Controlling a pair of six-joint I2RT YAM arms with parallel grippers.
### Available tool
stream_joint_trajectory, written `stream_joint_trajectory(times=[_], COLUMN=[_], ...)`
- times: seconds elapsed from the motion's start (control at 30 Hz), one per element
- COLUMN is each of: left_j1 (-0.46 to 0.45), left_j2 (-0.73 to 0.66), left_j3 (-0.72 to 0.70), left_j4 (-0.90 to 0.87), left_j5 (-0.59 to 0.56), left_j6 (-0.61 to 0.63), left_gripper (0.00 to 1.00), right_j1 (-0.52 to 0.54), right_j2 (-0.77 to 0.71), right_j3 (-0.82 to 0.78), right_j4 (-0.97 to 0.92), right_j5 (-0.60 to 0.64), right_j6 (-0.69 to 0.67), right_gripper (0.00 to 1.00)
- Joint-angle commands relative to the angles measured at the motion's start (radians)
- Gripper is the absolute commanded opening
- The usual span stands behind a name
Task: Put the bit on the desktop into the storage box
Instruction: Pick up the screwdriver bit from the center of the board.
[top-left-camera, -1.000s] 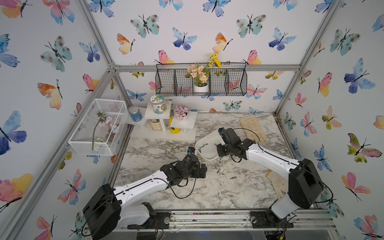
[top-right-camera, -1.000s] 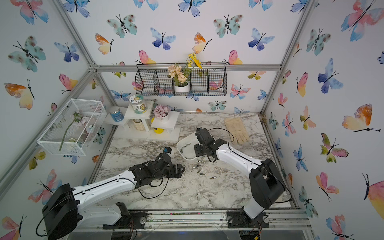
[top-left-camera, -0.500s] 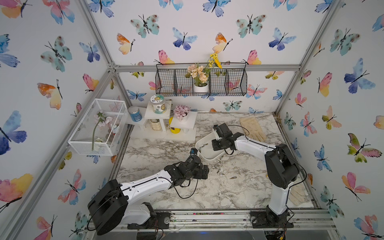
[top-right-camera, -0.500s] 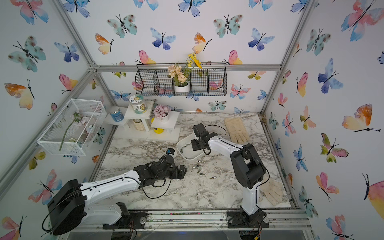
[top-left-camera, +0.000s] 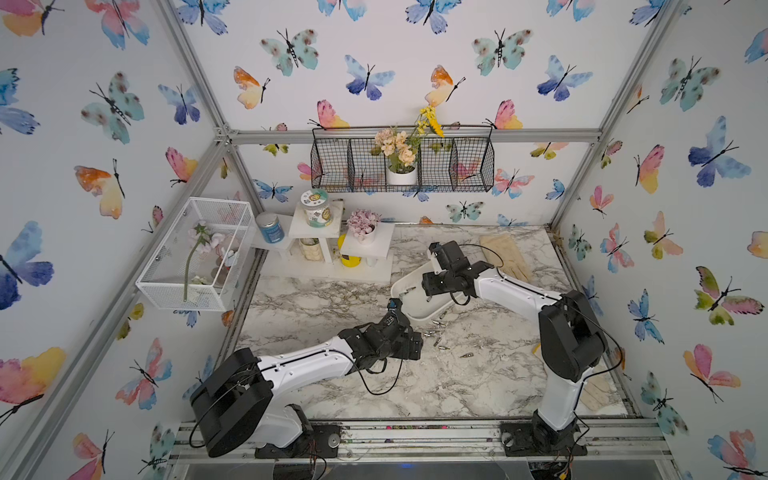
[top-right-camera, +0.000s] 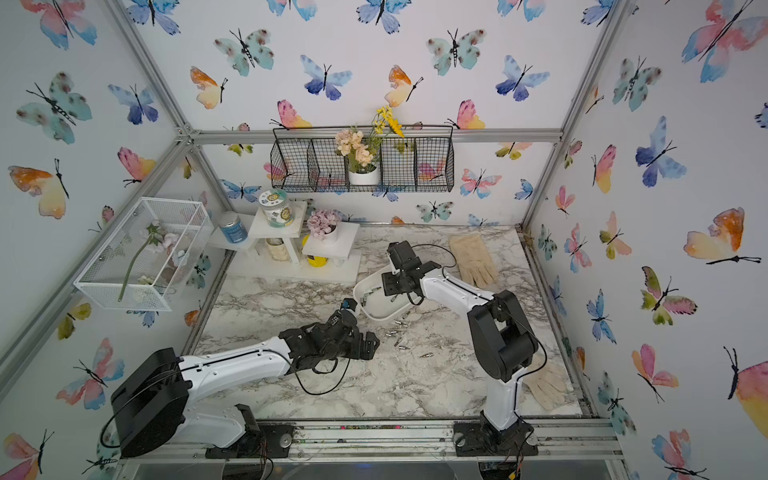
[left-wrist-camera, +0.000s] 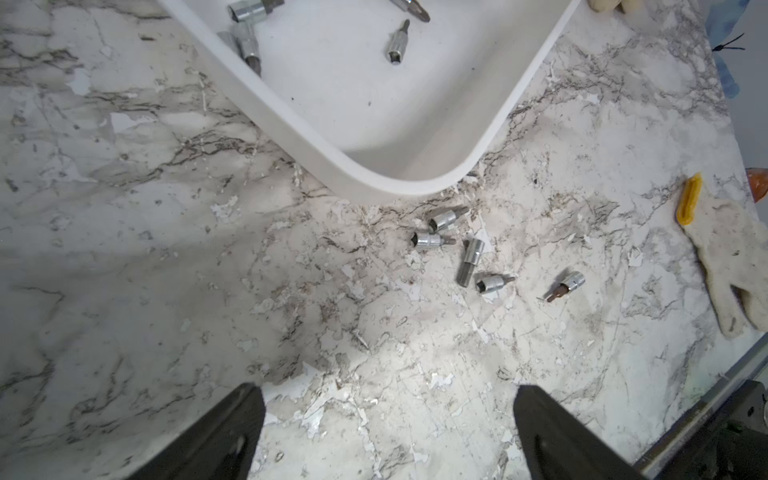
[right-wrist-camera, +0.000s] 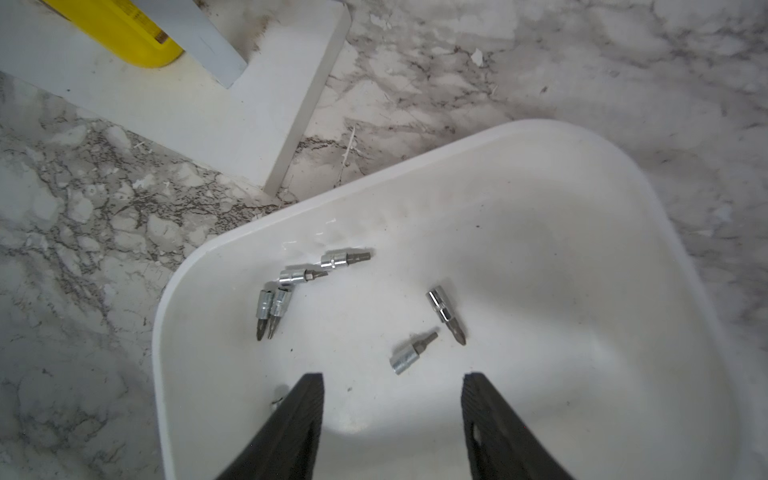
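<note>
The storage box (top-left-camera: 415, 316) is a shallow white tub on the marble desktop (top-left-camera: 457, 386), seen in both top views. My right gripper (right-wrist-camera: 392, 376) hangs open over the storage box (right-wrist-camera: 208, 257) with nothing between its fingers. Several bits lie inside; one bit (right-wrist-camera: 411, 353) rests just ahead of the fingertips. My left gripper (left-wrist-camera: 386, 390) is wide open and empty, low over the desktop in front of the box's near corner (left-wrist-camera: 374, 183). Several more silver bits (left-wrist-camera: 432, 240) lie loose on the marble beyond it, close to the box rim.
One beige glove (top-left-camera: 505, 255) lies behind the right arm, another glove (left-wrist-camera: 731, 257) near the right front edge. A white stepped stand (top-left-camera: 332, 249) with jars and a yellow pot (right-wrist-camera: 120, 33) sits back left. A white wire cage (top-left-camera: 195, 253) and a black basket (top-left-camera: 401, 166) hang on the walls.
My right gripper went from shut to open over the storage box, and its arm changed posture. The left arm edged slightly toward the loose bits, still open.
</note>
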Motion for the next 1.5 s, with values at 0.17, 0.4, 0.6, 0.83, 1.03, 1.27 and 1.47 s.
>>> stream_joint_trajectory(times=[0.17, 0.4, 0.6, 0.83, 1.03, 1.27, 1.47], left_j1=[-0.039, -0.074, -0.109, -0.119, -0.124, -0.123, -0.121], left_j2=[0.113, 0.239, 0.363, 0.426, 0.452, 0.480, 0.525], left_j3=[0.106, 0.240, 0.371, 0.417, 0.432, 0.456, 0.502], left_j4=[-0.022, -0.078, -0.153, -0.157, -0.164, -0.169, -0.179], left_j5=[-0.032, -0.065, -0.092, -0.052, -0.047, -0.052, -0.052], left_j6=[0.016, 0.033, 0.055, 0.061, 0.061, 0.066, 0.080], left_gripper=[0.99, 0.99, 0.91, 0.81, 0.75, 0.64, 0.57], right_j1=[-0.049, -0.099, -0.106, -0.106, -0.107, -0.107, -0.107], right_j2=[-0.265, -0.475, -0.636, -0.765, -0.802, -0.814, -0.829], right_j3=[-0.149, -0.311, -0.445, -0.551, -0.594, -0.600, -0.600], right_j4=[0.004, 0.019, 0.033, 0.020, 0.001, -0.010, -0.023], right_j5=[0.053, 0.092, 0.188, 0.257, 0.272, 0.285, 0.302], right_j6=[0.018, 0.067, 0.103, 0.112, 0.134, 0.142, 0.150], right_gripper=[0.99, 0.98, 0.98, 1.00, 0.99, 0.98, 0.98])
